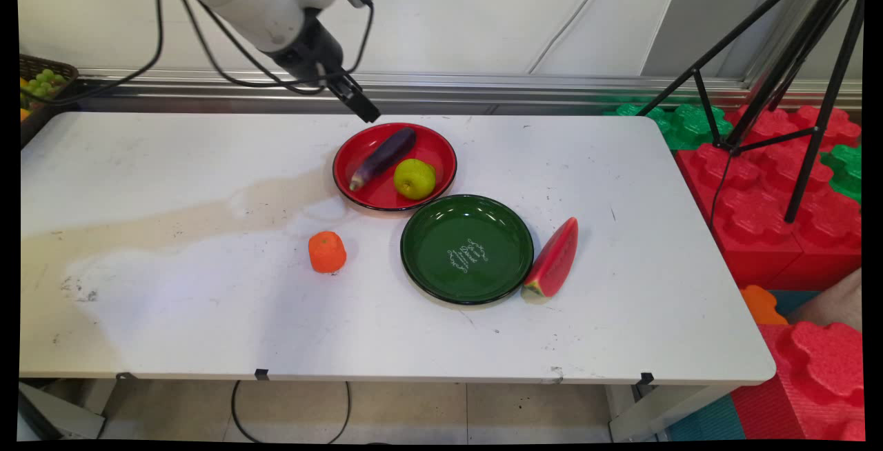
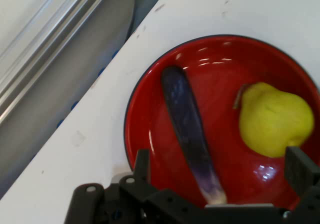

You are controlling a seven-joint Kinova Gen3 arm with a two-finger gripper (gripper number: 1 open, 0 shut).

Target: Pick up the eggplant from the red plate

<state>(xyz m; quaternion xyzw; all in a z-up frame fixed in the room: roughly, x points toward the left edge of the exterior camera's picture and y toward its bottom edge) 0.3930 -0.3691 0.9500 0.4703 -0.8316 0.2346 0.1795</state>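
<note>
Hand view is showing the gripper [image 2: 220, 176] hanging with fingers wide apart, empty, above the red plate [image 2: 150, 109], which is keeping the eggplant [image 2: 187, 129] and pear [image 2: 275, 119] together inside.

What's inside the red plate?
The red plate holds a purple eggplant and a yellow-green pear, lying side by side. The plate's floor under them is covered. In the hand view, the gripper, fingers open, hides the plate's near rim.
</note>
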